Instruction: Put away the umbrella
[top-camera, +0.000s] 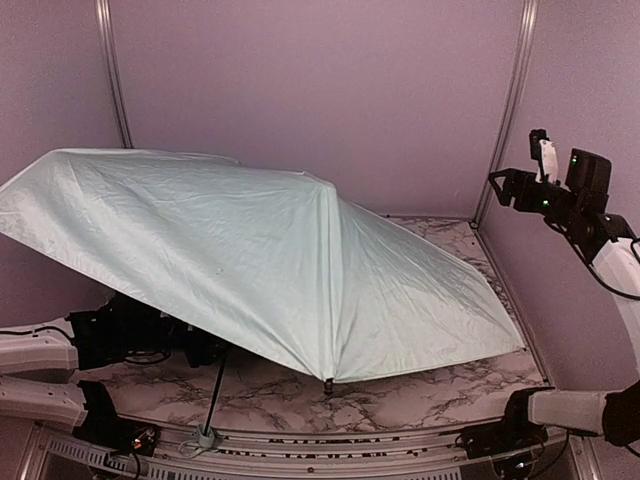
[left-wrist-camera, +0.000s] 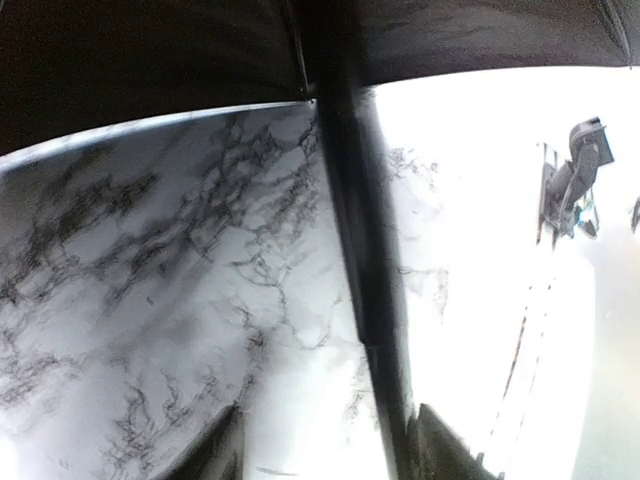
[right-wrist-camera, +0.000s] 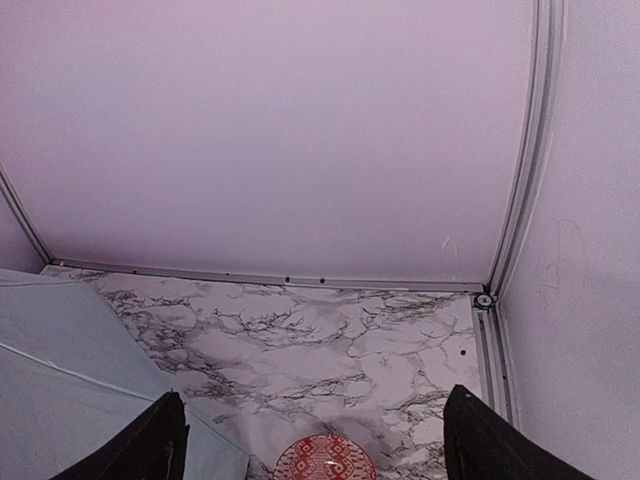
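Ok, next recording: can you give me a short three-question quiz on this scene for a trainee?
1. True or false: the pale mint-green fabric umbrella canopy is folded shut.
2. In the left wrist view, what runs between the fingers of the left gripper? A) a slim black shaft; B) a wooden spoon; C) nothing at all.
3. Which gripper is raised high, apart from the canopy, with nothing between its fingers?

Key
1. False: it is spread open over the table.
2. A.
3. The right gripper, which is open.
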